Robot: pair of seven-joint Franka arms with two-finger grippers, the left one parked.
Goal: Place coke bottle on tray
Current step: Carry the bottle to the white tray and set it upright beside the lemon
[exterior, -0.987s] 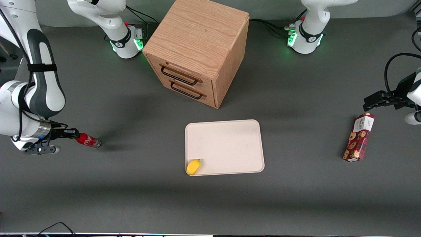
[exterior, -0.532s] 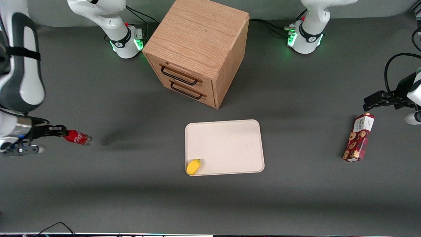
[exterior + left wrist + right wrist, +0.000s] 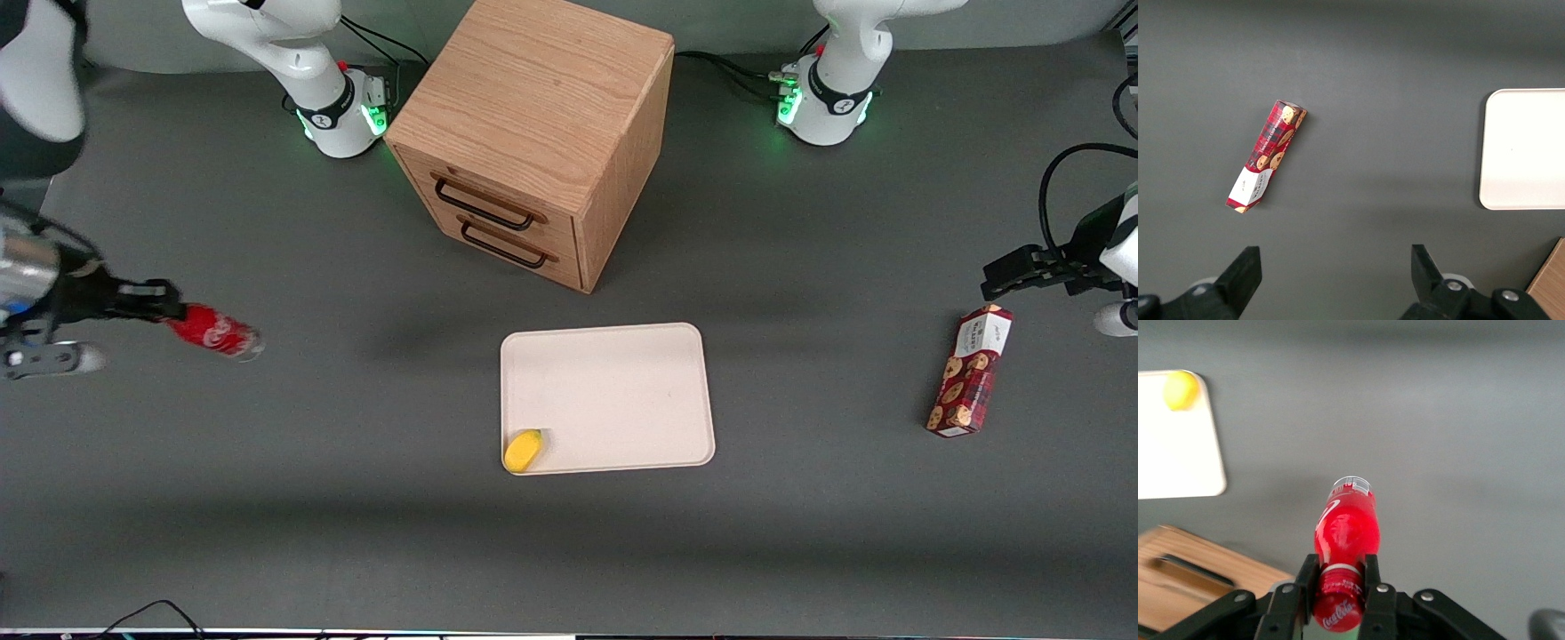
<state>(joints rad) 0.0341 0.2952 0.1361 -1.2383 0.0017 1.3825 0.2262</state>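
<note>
My right gripper is shut on the neck and red cap of the coke bottle, a small red bottle with white script and a silvery base. It holds the bottle upright above the table at the working arm's end. In the right wrist view the fingers clamp the cap and the bottle points away from the gripper. The cream-white tray lies flat in the middle of the table, in front of the drawer cabinet; it also shows in the right wrist view and the left wrist view.
A yellow lemon-like object sits in the tray's corner nearest the front camera. The wooden drawer cabinet stands farther from the camera than the tray. A red-brown cookie box lies toward the parked arm's end.
My gripper has risen with the coke bottle held in it, lifting it higher above the table and carrying it farther from the front camera. Its shadow has drifted away from it.
</note>
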